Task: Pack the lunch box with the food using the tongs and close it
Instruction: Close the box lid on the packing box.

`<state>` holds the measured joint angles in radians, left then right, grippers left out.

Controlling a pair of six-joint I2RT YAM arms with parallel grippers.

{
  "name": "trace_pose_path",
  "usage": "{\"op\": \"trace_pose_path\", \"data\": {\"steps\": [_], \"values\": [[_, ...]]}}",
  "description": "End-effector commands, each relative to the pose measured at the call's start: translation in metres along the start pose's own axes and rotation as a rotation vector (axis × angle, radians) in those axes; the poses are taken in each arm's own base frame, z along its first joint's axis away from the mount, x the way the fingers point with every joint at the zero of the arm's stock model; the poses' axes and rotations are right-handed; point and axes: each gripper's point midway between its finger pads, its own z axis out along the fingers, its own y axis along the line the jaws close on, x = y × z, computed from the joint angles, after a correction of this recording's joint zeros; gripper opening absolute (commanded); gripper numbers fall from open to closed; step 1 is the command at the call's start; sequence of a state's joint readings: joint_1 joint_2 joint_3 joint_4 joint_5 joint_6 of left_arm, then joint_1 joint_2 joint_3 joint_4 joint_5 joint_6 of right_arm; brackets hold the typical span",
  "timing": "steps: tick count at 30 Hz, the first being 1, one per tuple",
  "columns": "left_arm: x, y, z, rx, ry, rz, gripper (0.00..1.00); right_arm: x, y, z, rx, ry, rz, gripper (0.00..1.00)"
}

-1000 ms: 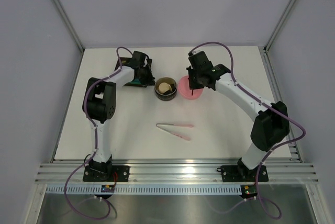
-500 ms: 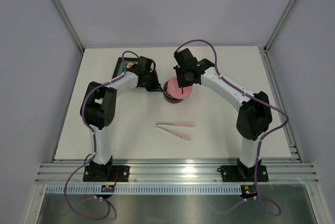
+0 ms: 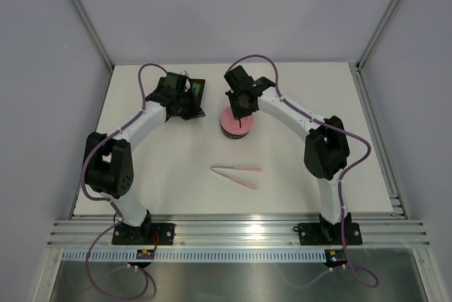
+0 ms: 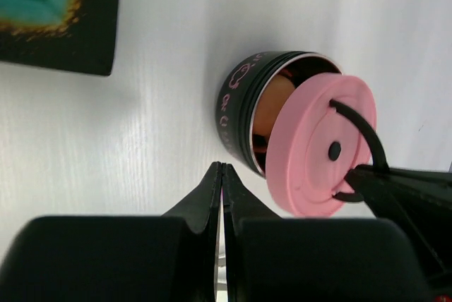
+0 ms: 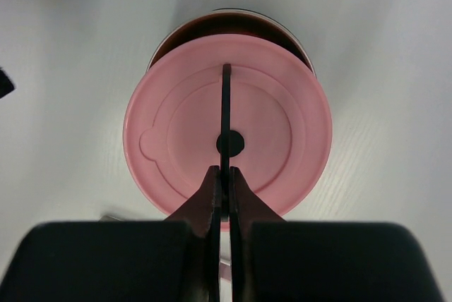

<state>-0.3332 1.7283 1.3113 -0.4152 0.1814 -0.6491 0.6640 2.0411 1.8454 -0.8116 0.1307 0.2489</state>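
Note:
The lunch box [image 4: 239,108] is a round tin with a dark shiny wall, standing mid-table. Beige food [image 4: 272,101] shows inside it through a gap. Its pink lid [image 5: 275,129] hangs just over the tin [image 3: 227,131], slightly offset. My right gripper [image 5: 224,175] is shut on the lid's thin black handle [image 5: 226,97]. My left gripper [image 4: 223,168] is shut on nothing, a short way left of the tin, above bare table. The pink-and-white tongs [image 3: 236,173] lie loose on the table nearer the arm bases.
A flat black tray with a teal inside [image 4: 49,13] sits at the back left, partly under my left wrist [image 3: 176,94]. White walls and metal posts close in the table at the back and sides.
My right gripper has carried the lid from the table on the tin's right to over the tin. The left gripper came up beside the tin, then drew back; the tin sits slightly further right.

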Motion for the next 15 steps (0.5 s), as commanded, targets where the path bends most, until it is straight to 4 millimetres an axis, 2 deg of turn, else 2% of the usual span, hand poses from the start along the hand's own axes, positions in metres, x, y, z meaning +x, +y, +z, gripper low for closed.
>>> {"op": "trace_pose_path", "data": {"steps": [1, 7, 15], "values": [[-0.006, 0.008, -0.019, -0.019, -0.060, -0.006, 0.00, -0.015, 0.005, -0.005, 0.003, -0.033, -0.022, 0.00], [-0.005, 0.008, -0.035, -0.012, -0.086, 0.002, 0.00, -0.013, 0.007, 0.007, 0.023, -0.007, -0.043, 0.00], [-0.002, 0.011, -0.039, -0.014, -0.086, 0.008, 0.00, -0.012, 0.007, 0.015, 0.042, 0.004, -0.057, 0.00]]}}
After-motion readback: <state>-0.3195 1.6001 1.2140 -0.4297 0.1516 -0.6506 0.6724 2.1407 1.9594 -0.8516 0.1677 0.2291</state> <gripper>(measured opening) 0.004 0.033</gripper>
